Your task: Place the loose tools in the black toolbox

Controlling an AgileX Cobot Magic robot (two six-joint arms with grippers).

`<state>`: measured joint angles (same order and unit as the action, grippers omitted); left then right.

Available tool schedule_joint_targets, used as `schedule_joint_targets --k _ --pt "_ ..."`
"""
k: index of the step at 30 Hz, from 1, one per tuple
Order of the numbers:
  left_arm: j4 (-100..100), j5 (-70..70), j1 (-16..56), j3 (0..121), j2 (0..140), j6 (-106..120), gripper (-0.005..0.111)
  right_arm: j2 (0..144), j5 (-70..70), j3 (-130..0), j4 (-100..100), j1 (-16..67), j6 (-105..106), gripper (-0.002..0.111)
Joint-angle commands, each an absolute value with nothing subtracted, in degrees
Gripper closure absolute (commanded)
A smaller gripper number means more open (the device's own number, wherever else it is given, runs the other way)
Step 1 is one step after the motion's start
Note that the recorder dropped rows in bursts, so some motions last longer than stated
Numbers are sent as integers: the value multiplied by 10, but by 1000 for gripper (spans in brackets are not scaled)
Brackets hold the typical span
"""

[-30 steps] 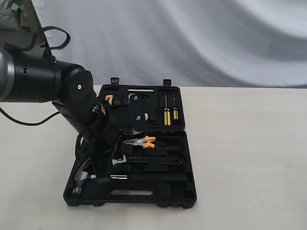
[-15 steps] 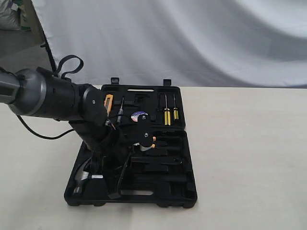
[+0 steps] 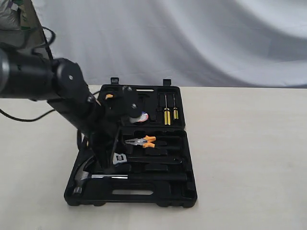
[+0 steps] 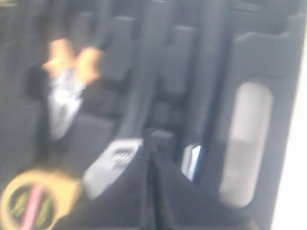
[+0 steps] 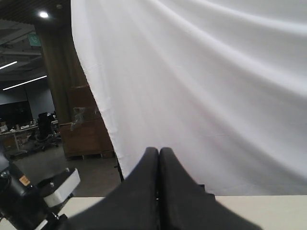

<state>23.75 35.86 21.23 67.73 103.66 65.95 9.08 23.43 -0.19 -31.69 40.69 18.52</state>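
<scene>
Steel hammer (image 3: pixel 108 177) lying in the black toolbox (image 3: pixel 163 197), in the recess beside its slot handle: judged stiff and head-heavy, best gripped on the handle near the head. My left claw (image 4: pixel 152 143), blurred, appears closed on nothing; my right claw (image 5: pixel 159 151) is closed, empty

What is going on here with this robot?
The left gripper, shut on nothing, hangs over the open black moulded plastic toolbox. The steel claw hammer and the small silver adjustable wrench lie in its near recesses; the black tape roll sits in the far half. The right gripper, also shut, faces the white curtain.
</scene>
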Motion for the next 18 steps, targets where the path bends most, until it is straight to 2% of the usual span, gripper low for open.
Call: schedule_joint_targets --k 1,7,18 --pt "238 361 150 658 1019 624 106 87 235 0 -310 405 191 108" --pt "240 320 93 617 1048 630 106 87 235 0 -310 405 191 108" --pt "275 297 94 607 1128 681 106 87 235 0 -310 405 191 108"
